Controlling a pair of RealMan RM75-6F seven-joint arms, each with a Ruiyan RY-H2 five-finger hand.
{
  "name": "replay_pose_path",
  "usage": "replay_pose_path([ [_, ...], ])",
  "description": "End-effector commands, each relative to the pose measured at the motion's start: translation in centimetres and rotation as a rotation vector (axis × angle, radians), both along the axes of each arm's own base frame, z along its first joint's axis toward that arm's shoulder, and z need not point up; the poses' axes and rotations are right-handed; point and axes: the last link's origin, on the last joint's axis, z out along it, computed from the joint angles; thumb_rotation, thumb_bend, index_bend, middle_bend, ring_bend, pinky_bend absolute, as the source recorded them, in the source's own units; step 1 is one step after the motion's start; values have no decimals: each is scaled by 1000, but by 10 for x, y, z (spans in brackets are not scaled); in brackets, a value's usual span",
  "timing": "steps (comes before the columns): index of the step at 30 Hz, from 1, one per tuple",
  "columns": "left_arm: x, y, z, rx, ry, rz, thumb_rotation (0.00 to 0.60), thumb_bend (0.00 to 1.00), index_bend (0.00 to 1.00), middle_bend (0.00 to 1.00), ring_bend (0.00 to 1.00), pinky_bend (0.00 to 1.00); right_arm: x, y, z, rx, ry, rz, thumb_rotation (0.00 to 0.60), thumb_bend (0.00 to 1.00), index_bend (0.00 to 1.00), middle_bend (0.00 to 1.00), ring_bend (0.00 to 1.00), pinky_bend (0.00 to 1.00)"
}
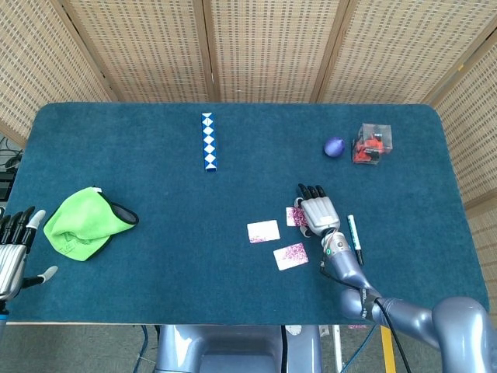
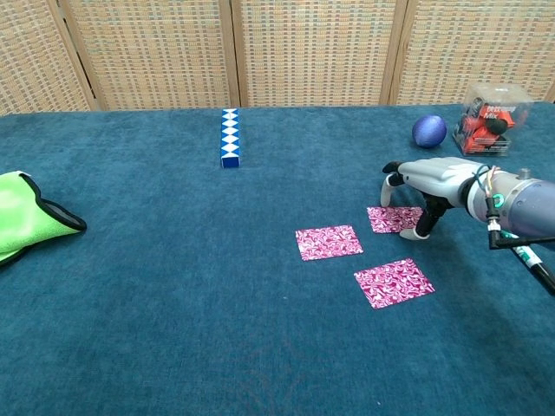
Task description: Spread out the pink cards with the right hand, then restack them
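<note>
Lying nearest the robot, just short of the right hand (image 2: 434,186) and a little to its left, is one pink card (image 2: 394,282), flat on the blue table cloth (image 2: 173,286) and apart from the others. A second pink card (image 2: 329,242) lies flat further to the hand's left, level with its fingertips. The right hand arches palm down over the third pink card (image 2: 392,218), its fingers (image 2: 424,224) spread and bent down so that their tips reach the card; it grips nothing, and from above much of this card is hidden beneath it. Just to the hand's right lies a pen (image 1: 355,238). Well off to the left, at the table's left edge, the left hand (image 1: 13,250) hangs with fingers apart and nothing in it, beside a green cloth (image 1: 81,222). Beyond the right hand sit a purple ball (image 2: 428,131) and, just right of it, a clear box with red contents (image 2: 487,109). Far beyond and to the left lies a blue and white folding strip (image 2: 230,137).
</note>
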Motion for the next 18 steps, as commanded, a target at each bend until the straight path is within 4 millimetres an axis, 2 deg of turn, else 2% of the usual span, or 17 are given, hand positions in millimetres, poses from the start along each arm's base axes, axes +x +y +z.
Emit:
replay_pose_path([
  [1,0,0,0,0,0,0,600,0,0,0,0,0,0,0,0,-1,1,-1,600,358,527,0,0,0],
  [13,0,0,0,0,0,0,600,0,0,0,0,0,8,3,8,-9,-10,39,600,361,527,0,0,0],
  [18,0,0,0,-1,0,1,600,0,0,0,0,0,18,17,14,16,-18,106,600,359,527,0,0,0],
])
